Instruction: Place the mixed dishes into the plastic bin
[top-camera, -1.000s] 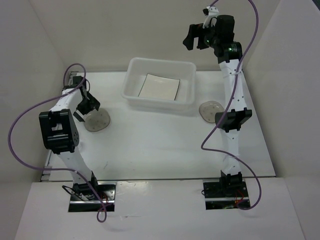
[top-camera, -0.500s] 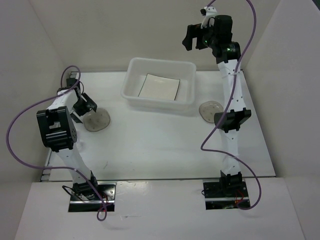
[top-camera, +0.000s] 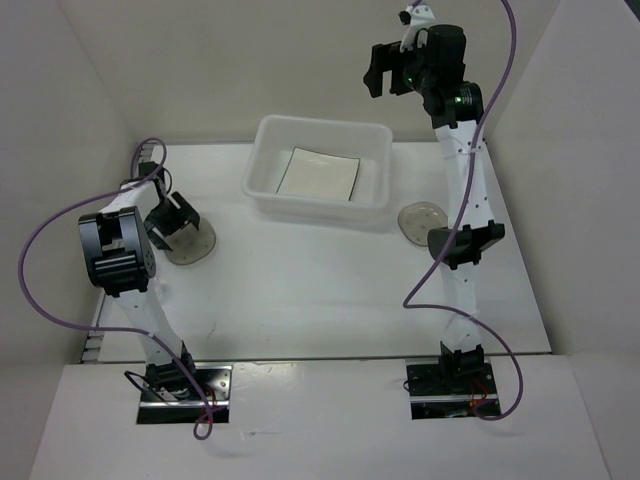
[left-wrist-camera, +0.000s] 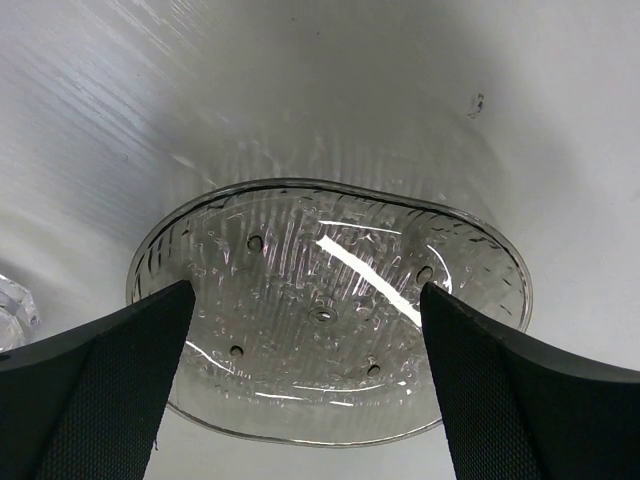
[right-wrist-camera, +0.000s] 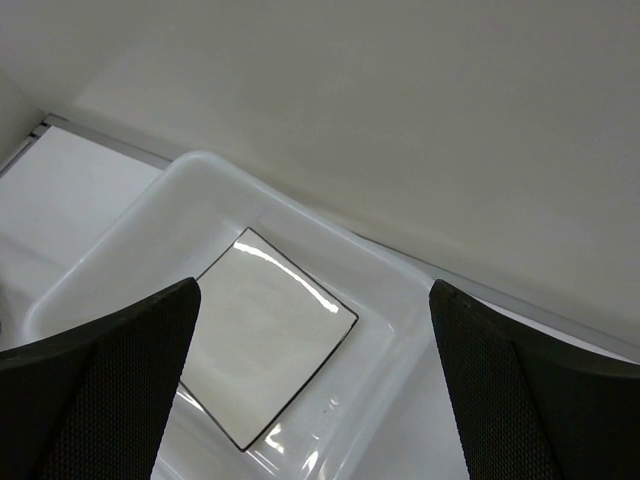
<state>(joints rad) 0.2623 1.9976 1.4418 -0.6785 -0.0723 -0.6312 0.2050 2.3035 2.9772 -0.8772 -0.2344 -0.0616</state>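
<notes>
- Released and spread wide: the black two-finger left gripper, with nothing clamped between its fingers.
- Down low over the left side of the white table, above a small round translucent greyish dish, both fingertips inside the rim's outline.
- The gap between the fingers is clearly narrower than that dish.
- Contact between fingers and dish: cannot tell from either view.
- Dish flat on the table, well apart from the bin and to its left, partly hidden beneath the gripper in the top view.
- At the left edge of the left wrist view, just beside the dish, a small clear glassy object, cropped too far to identify.
- Likewise released, fingers far apart: the black right gripper, holding nothing and touching nothing.
- Raised high, up beyond the far right corner of the large rectangular translucent white plastic bin, wrist camera looking down into it.
- Inside the bin, flat on its floor, a flat square white plate with thin dark rim, turned slightly askew to the walls.
- On the table just beside the bin's right end, near the right arm, a second small round translucent greyish dish, apart from both grippers.
</notes>
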